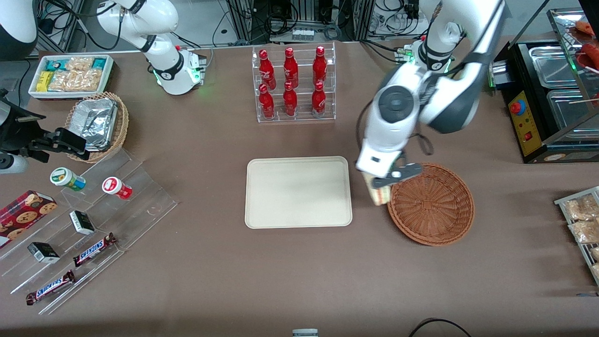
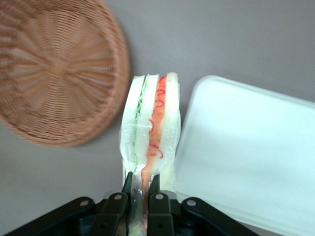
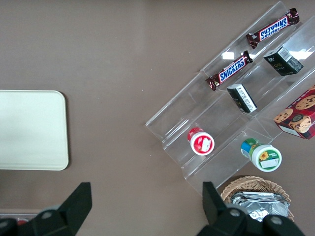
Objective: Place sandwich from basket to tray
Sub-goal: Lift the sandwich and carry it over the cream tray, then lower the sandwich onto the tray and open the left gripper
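My left gripper [image 1: 381,183] is shut on the clear wrap of the sandwich [image 1: 380,194], holding it in the air over the strip of table between the basket [image 1: 433,204] and the tray [image 1: 298,192]. In the left wrist view the sandwich [image 2: 151,128] hangs from the black fingers [image 2: 156,194], its white bread with red and green filling layers facing the camera. The reddish-brown wicker basket [image 2: 56,69] has nothing in it. The cream-white tray [image 2: 251,157] lies flat with nothing on it, its rim close beside the sandwich.
A clear rack of red bottles [image 1: 293,84] stands farther from the front camera than the tray. Clear steps with snack bars and cups [image 1: 84,224] and a tan basket of foil containers [image 1: 98,124] lie toward the parked arm's end. A metal-tray warmer [image 1: 552,93] and a packet rack [image 1: 582,224] lie at the working arm's end.
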You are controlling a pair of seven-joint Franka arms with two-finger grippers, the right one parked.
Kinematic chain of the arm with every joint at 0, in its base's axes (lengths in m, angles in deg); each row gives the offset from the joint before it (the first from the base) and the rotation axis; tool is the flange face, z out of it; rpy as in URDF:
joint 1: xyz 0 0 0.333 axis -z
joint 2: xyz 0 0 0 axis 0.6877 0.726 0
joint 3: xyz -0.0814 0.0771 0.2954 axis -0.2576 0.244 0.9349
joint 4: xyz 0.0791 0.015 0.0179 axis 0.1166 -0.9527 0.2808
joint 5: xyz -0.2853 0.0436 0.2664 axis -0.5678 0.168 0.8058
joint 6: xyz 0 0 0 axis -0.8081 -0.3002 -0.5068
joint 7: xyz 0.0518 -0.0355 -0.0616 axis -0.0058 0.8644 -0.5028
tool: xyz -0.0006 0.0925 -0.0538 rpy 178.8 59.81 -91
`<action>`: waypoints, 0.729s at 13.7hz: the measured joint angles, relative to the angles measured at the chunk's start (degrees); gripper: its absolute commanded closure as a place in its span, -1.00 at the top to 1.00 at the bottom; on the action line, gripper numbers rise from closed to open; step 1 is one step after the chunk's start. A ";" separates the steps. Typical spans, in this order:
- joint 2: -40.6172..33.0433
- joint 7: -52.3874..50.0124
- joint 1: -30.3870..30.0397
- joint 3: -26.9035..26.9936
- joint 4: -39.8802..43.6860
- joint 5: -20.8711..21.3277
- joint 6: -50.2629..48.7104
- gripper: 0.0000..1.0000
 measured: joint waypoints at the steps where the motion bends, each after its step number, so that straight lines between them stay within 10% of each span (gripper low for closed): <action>1: 2.23 0.02 1.84 0.00 1.41 0.02 0.35 -1.00; 10: 21.23 -0.41 14.25 0.10 15.11 0.06 8.21 -1.00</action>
